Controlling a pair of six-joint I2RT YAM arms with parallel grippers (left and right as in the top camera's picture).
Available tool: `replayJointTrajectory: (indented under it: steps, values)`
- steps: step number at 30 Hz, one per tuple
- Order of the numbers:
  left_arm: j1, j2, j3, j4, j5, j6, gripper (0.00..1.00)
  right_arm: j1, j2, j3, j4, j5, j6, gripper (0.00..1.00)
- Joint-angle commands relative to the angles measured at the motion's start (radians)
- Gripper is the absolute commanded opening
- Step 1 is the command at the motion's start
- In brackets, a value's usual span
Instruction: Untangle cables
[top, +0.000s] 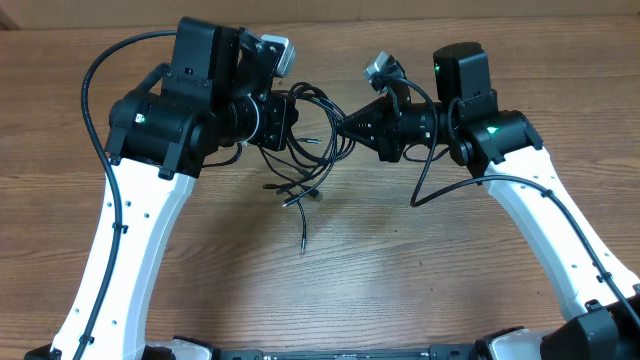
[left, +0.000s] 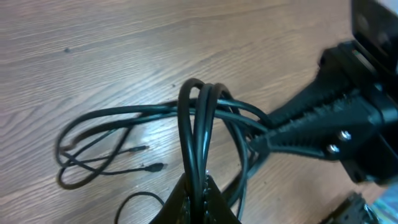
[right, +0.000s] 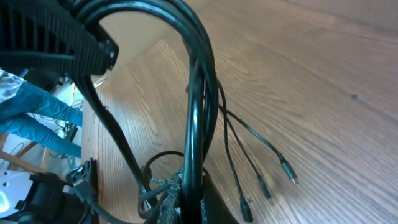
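The left gripper (left: 196, 198) is pinching a bundle of thin black cords with small silver-tipped plugs (left: 202, 130), toward 12 o'clock over the wooden table (top: 400, 290). The right gripper (right: 186, 202) is clamping it from 3 o'clock. Loops are crossing everywhere, so the untangling seems to be barely starting.

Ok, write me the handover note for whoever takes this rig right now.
Left end effector: shut on the cables, clamped over a looped bunch.
Right end effector: shut on the same bunch from the opposite side.
Cables: one tangle strung between the two arms at mid-table. The plug ends trail out over the table toward the robot's side.
Done: both grips are on.
Left: no cord is separated yet, and the loops cross each other. Probably draw the arms apart gently and free one cord at a time.
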Motion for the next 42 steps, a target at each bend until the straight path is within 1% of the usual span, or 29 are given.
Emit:
replayJointTrajectory:
  steps: [1,6,11,14,17,27,31,36,40,42]
  values:
    - [-0.006,-0.002,0.008,0.019,-0.135,-0.138,0.04,0.003,-0.003,0.019,-0.026,-0.004,-0.009,0.04]
    - [-0.006,-0.002,0.008,0.019,-0.291,-0.318,0.04,0.003,-0.003,0.019,-0.095,0.014,-0.009,0.04]
    - [-0.006,-0.002,0.008,0.018,-0.372,-0.464,0.04,0.003,-0.002,0.018,-0.179,0.014,-0.009,0.04]
    - [-0.006,-0.002,0.008,0.018,-0.409,-0.572,0.04,0.003,-0.002,0.010,-0.218,0.014,-0.009,0.04]
    - [-0.006,-0.002,0.008,0.018,-0.430,-0.653,0.04,0.003,-0.002,-0.007,-0.237,0.014,-0.009,0.04]
    - [-0.006,-0.002,0.008,0.003,-0.465,-0.815,0.04,0.003,-0.002,-0.042,-0.269,0.014,-0.009,0.04]
    - [-0.006,-0.002,0.008,-0.062,-0.547,-0.985,0.04,0.003,-0.002,-0.051,-0.292,0.014,-0.009,0.04]
    - [-0.006,-0.002,0.008,-0.133,-0.606,-1.140,0.05,0.003,-0.002,-0.063,-0.316,0.014,-0.009,0.04]
    - [-0.006,-0.002,0.008,-0.164,-0.637,-1.197,0.05,0.003,-0.002,-0.087,-0.315,0.013,-0.009,0.04]
    - [-0.006,-0.002,0.008,-0.162,-0.645,-1.156,0.04,0.003,-0.002,-0.097,-0.317,0.014,-0.009,0.04]
